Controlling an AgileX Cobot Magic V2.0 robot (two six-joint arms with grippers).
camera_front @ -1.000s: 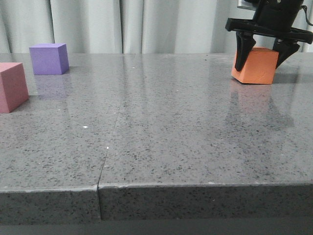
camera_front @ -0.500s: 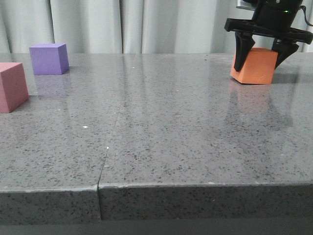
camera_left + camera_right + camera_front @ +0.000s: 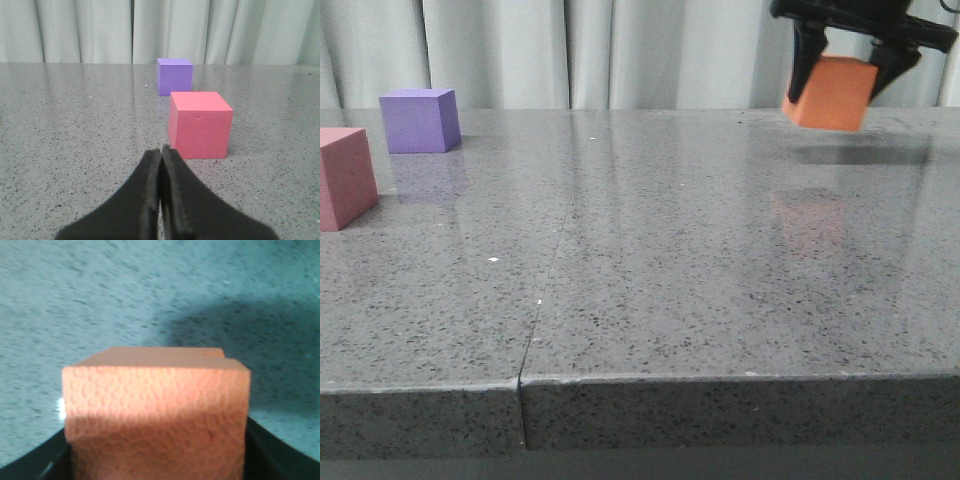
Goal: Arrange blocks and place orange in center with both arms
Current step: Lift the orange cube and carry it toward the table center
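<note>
My right gripper (image 3: 842,75) is shut on the orange cube (image 3: 830,93) and holds it in the air above the table's far right; the cube fills the right wrist view (image 3: 156,410) between the two dark fingers. The purple cube (image 3: 419,120) sits at the far left and the pink cube (image 3: 344,176) nearer at the left edge. In the left wrist view my left gripper (image 3: 161,150) is shut and empty, low over the table just short of the pink cube (image 3: 200,125), with the purple cube (image 3: 174,76) behind it.
The grey speckled table (image 3: 640,260) has a seam (image 3: 545,290) running from its front edge toward the back. Pale curtains (image 3: 600,50) hang behind the table. The orange cube's shadow (image 3: 860,155) lies on the table below it.
My right gripper has lifted the orange cube off the table, straight up and slightly left. The pink and purple cubes have not moved.
</note>
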